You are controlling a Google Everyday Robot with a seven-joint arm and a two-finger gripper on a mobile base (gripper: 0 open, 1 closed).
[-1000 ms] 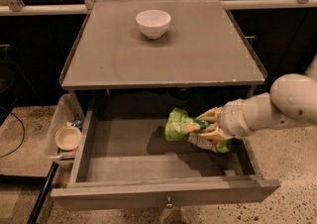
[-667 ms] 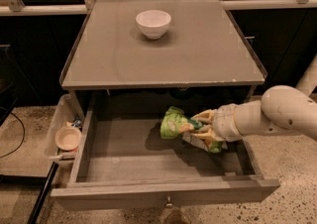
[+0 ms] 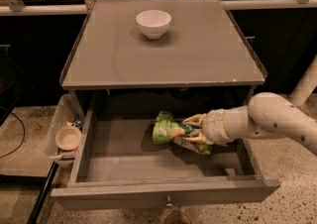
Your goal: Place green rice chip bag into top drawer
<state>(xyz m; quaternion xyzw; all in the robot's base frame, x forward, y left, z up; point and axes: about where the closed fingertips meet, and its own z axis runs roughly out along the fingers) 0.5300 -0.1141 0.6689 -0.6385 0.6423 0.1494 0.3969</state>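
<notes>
Since the earlier frames, the gripper (image 3: 194, 130) and the green rice chip bag (image 3: 167, 130), a crinkled bright green foil packet, have shifted left toward the middle of the top drawer (image 3: 124, 197), a wide shallow grey wooden drawer standing pulled out beneath the grey table (image 3: 163, 64). The cream fingers (image 3: 194, 119) are clamped on the right part of the bag, one on each side. The bag sits low inside the drawer cavity; contact with the drawer floor cannot be confirmed. Assessment: transport is essentially complete. Remaining steps: release the bag and withdraw the arm. The small white round bowl (image 3: 153, 22) stands on the table, not involved.
</notes>
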